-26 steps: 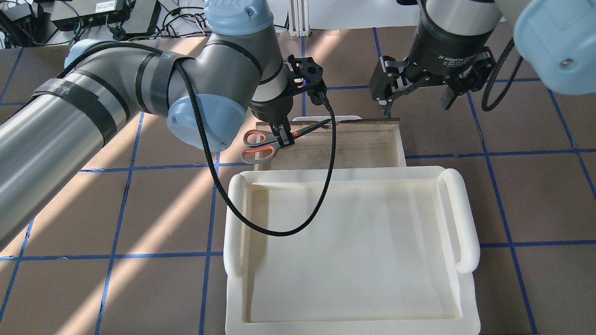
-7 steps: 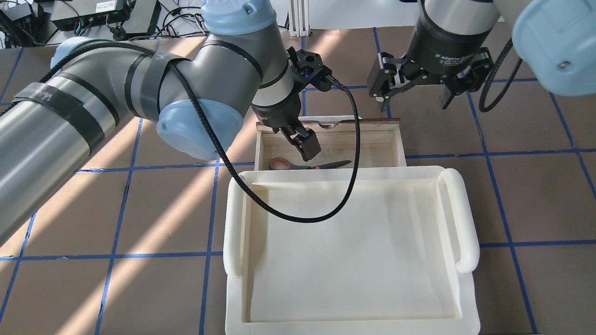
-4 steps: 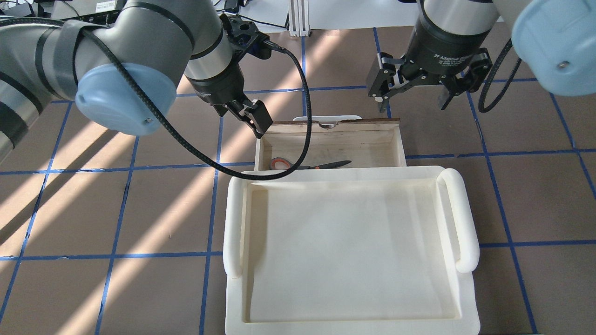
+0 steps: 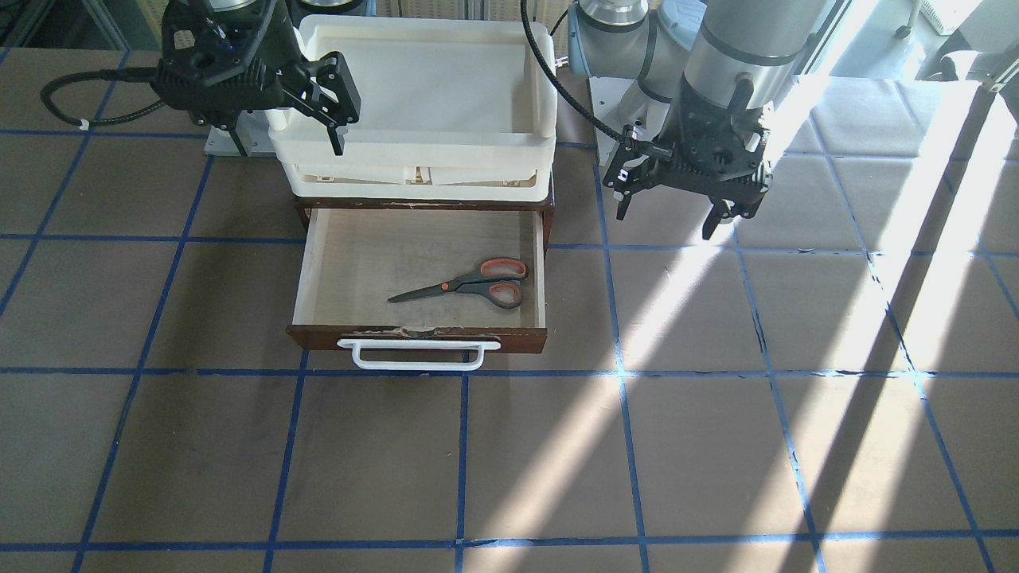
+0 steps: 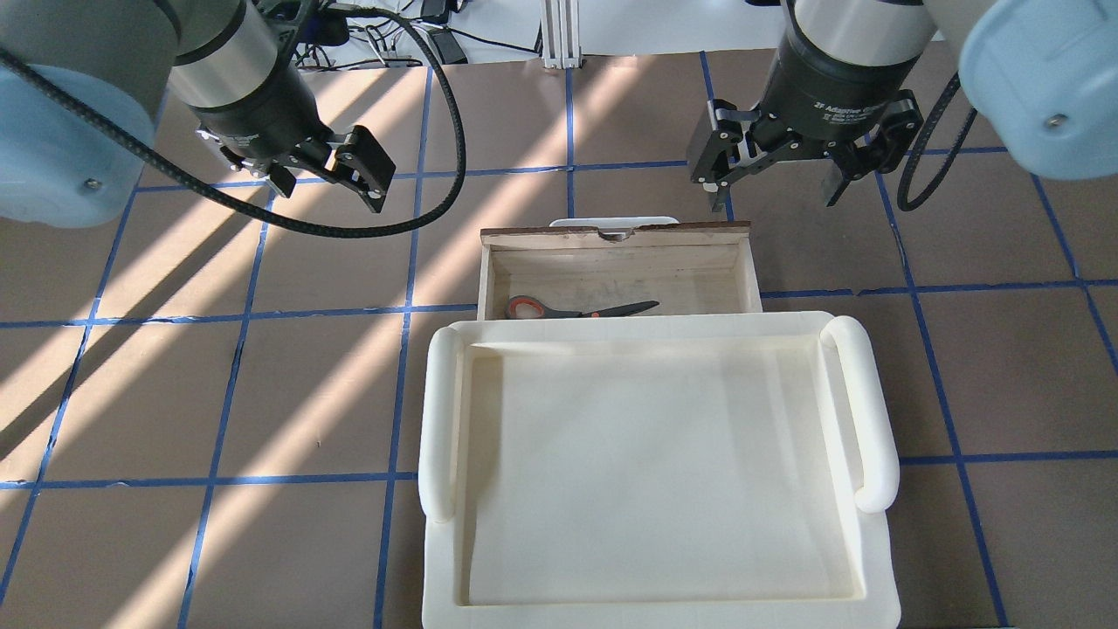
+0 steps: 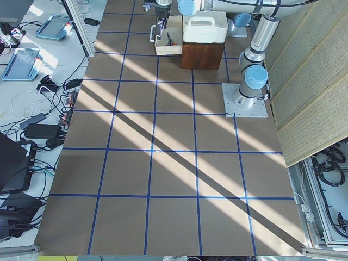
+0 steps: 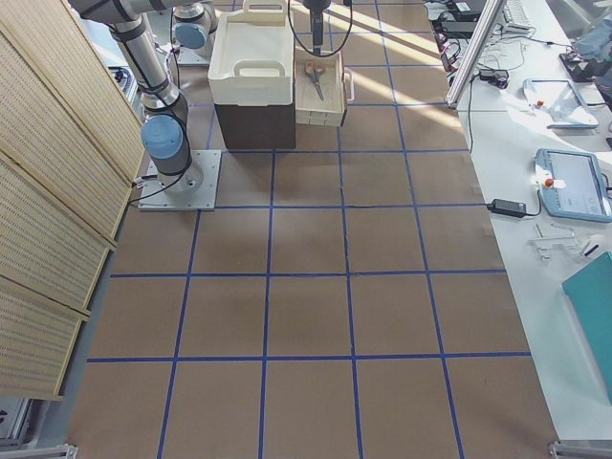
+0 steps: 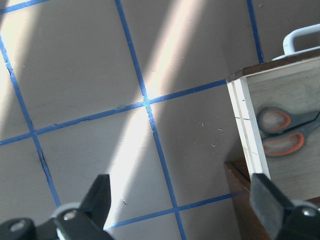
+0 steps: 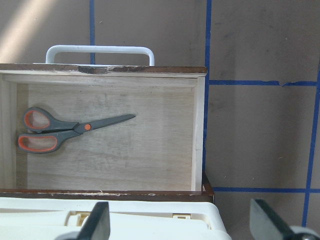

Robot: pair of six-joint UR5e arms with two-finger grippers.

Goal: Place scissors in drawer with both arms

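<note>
The scissors lie flat in the open drawer, handles toward the robot's left; they also show in the front view and both wrist views. The drawer's white bar handle faces away from the robot. My left gripper is open and empty, above the table to the left of the drawer. My right gripper is open and empty, hovering high above the drawer's right part.
A cream plastic tray sits on top of the dark-brown cabinet that the drawer slides out of, covering the drawer's rear part in the overhead view. Brown table with blue tape lines lies around it.
My left gripper let the scissors go into the drawer, then drew away to the left and up, open. The right gripper has barely moved.
</note>
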